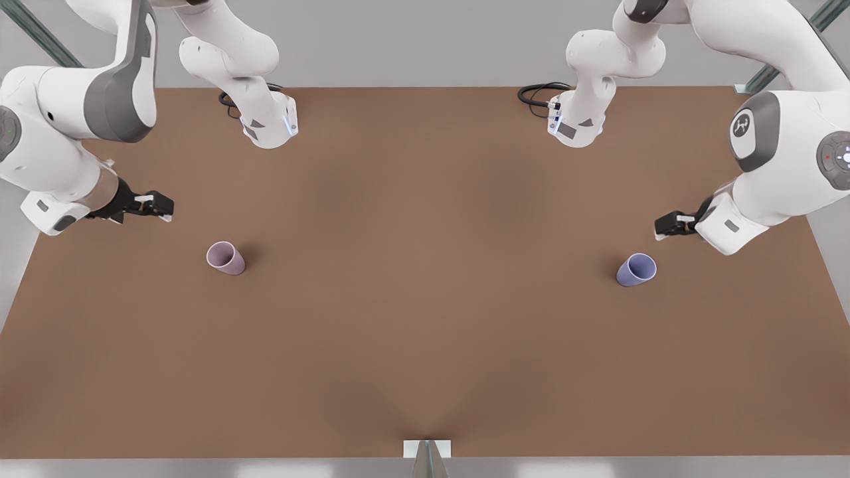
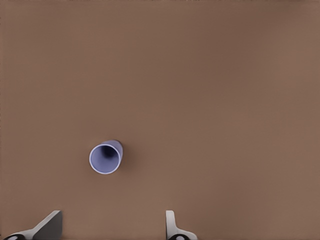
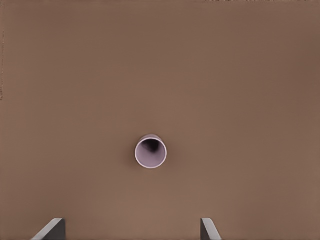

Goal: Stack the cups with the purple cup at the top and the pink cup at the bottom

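The pink cup [image 1: 225,257] stands upright, mouth up, on the brown table toward the front view's left. My right gripper [image 1: 159,206] hovers above and just behind it, open and empty, and the right wrist view looks down on the pink cup [image 3: 150,151] ahead of the right gripper [image 3: 131,227]. The purple cup [image 1: 636,269] stands upright toward the front view's right. Above and behind it hangs my left gripper [image 1: 667,226], also open and empty. In the left wrist view the purple cup [image 2: 105,157] sits ahead of the left gripper [image 2: 110,225].
The two arm bases [image 1: 269,126] [image 1: 576,126] stand at the back of the table [image 1: 425,332], each with a black cable beside it. A small white bracket [image 1: 427,450] sits at the middle of the front edge. A wide stretch of table separates the cups.
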